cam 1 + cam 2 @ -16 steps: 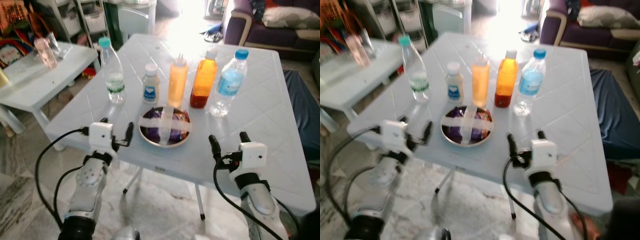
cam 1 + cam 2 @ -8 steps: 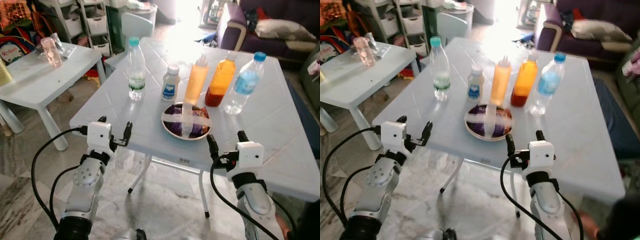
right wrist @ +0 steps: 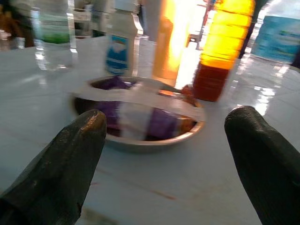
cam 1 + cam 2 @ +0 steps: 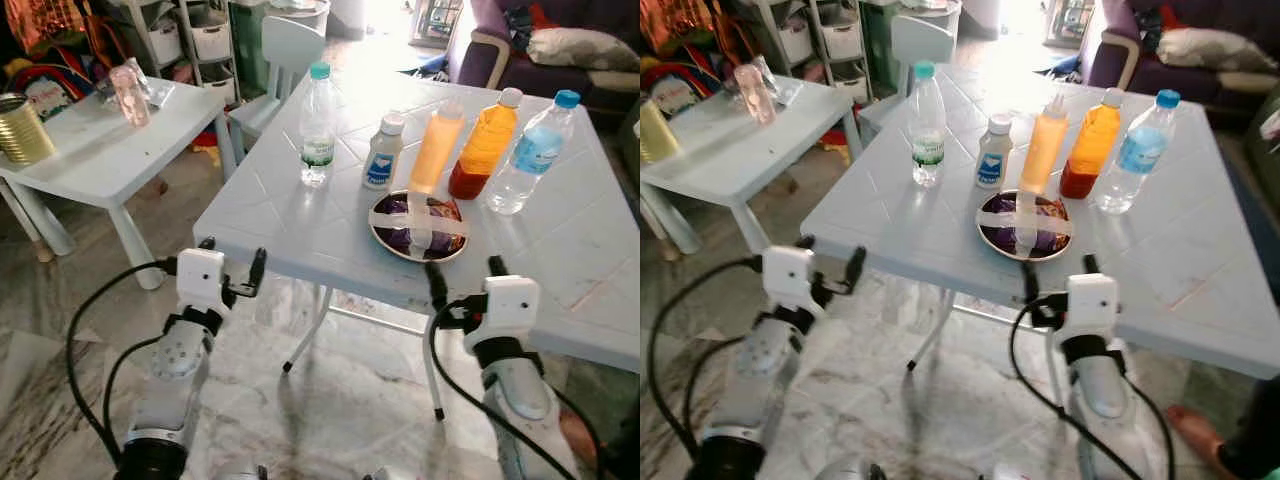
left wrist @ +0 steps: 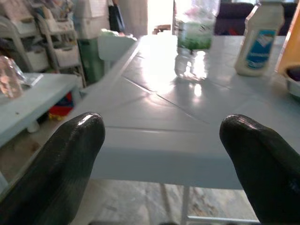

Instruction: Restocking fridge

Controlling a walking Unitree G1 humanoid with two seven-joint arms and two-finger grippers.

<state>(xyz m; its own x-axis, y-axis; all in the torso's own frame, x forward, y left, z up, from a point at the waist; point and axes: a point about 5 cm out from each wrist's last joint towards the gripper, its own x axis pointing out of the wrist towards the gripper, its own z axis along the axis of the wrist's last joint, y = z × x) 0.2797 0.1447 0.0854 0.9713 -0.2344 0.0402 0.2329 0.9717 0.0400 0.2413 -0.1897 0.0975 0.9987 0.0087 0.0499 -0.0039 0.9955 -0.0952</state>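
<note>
Hovering with fingers spread and empty, the right gripper is facing a taped bowl just ahead, while the left gripper, likewise released, is nearing the table edge

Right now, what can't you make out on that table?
- Bowl contents: taped over in the eye views, blurred in the right wrist view; purple and orange-red packets, no more.
- Small white bottle label: too small in the eye views, blurred in the left wrist view.
- Green-label bottle: top cut off by the left wrist view's edge.
- Squeeze bottle: glare washes it out in the right wrist view.
</note>
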